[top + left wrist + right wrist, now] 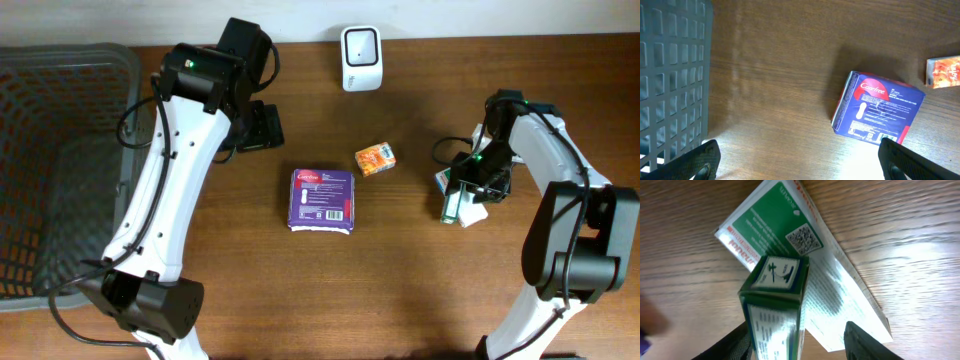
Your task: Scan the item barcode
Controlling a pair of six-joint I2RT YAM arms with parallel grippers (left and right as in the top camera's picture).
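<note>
My right gripper (pixel 462 193) hangs low over two packs at the table's right. In the right wrist view a slim green-and-white box (pixel 775 310) stands between the fingers of my right gripper (pixel 802 344). It rests against the left finger, and a gap separates it from the right finger (pixel 867 342). A flat green-and-white pack (pixel 785 227) with a QR code lies under it. The white scanner (pixel 360 58) stands at the back centre. My left gripper (pixel 262 125) hovers open at the back left with nothing in it. In its own view my left gripper (pixel 800 165) sits left of a purple pack (pixel 877 107).
The purple pack (pixel 322 198) lies label up mid-table, with a small orange box (pixel 375 158) just beyond it. A dark mesh basket (pixel 50 170) fills the left edge; its wall (pixel 670 75) shows in the left wrist view.
</note>
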